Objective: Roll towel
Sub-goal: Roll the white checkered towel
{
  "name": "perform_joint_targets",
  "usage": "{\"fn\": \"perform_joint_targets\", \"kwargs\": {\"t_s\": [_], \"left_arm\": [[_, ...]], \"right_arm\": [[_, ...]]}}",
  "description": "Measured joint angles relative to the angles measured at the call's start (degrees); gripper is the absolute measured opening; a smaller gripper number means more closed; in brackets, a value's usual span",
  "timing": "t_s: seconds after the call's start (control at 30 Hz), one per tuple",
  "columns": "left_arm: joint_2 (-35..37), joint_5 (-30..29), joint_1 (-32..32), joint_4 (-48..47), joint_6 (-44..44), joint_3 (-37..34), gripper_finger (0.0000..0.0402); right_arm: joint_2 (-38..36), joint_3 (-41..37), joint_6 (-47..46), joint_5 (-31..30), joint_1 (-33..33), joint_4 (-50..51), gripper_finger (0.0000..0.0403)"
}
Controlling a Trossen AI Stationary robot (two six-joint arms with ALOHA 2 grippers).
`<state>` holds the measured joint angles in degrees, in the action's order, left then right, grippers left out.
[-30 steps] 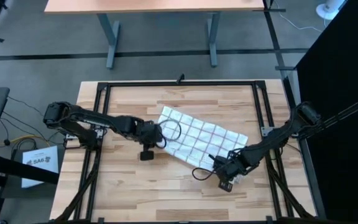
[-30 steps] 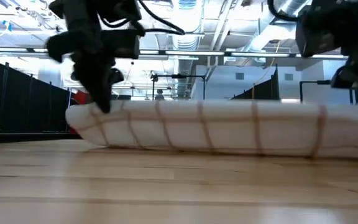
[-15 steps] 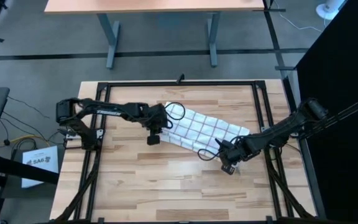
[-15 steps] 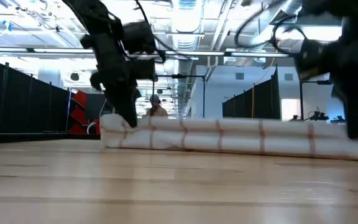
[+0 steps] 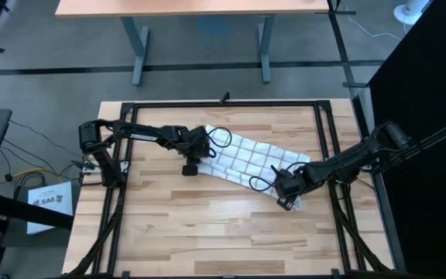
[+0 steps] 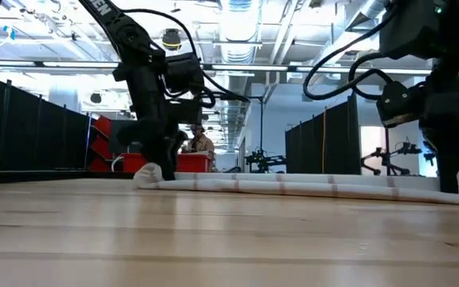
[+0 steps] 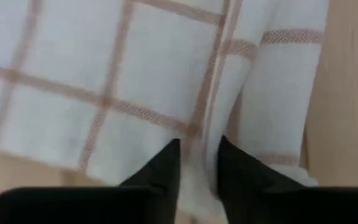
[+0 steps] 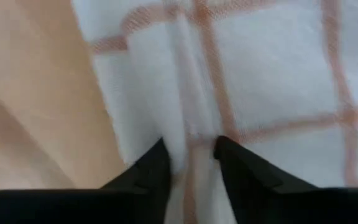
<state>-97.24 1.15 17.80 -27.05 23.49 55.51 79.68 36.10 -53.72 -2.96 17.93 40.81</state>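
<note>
- White cloth with a reddish-brown grid: the towel [image 5: 254, 160] lies slanted across the middle of the wooden table [image 5: 200, 232], running from near the left arm's end toward the right arm's end.
- Left gripper [image 5: 200, 154] is down at the towel's left end; in its wrist view the two dark fingers [image 7: 160, 171] stand close together with a ridge of cloth pinched between them, so it looks closed on a fold of the towel.
- Right gripper [image 5: 289, 188] is at the opposite end, low on the table; its wrist view shows the fingers [image 8: 151, 168] narrowly apart with a bunched fold of towel squeezed between them, clamped on the cloth too.
- From table height the towel [image 6: 293, 185] reads as a long, low band, flat rather than a fat cylinder, with a small lump at its left end under the left gripper [image 6: 159, 163].
- Judging progress: the near long edge seems folded or turned over, and both ends are held, so the roll is started at best. From above, most of the grid is spread open and unrolled.
- What is left, by my read: carry the held edge over again and again across the remaining width until the cloth is wound into a tight roll.
- A person [image 6: 202, 143] shows far back in the room, well clear of the table.
</note>
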Motion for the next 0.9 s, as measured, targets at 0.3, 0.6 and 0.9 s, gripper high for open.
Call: {"fn": "perform_joint_targets", "kwargs": {"t_s": [0.3, 0.6, 0.9], "left_arm": [[10.29, -13.19, 0.12, -4.72, 2.70, 4.02, 0.0152], [12.73, 0.17, -0.50, -2.43, -0.55, 4.02, 0.0147], [11.52, 4.11, -7.04, 1.78, 2.19, 4.02, 0.0146]], "right_arm": [[-5.33, 2.04, -0.40, -0.32, -0.03, 12.72, 0.0216], [-10.75, 2.16, -0.52, -6.30, -1.57, 16.88, 0.0215], [-15.17, 4.42, 10.57, -6.82, -0.02, 1.74, 0.0215]]}}
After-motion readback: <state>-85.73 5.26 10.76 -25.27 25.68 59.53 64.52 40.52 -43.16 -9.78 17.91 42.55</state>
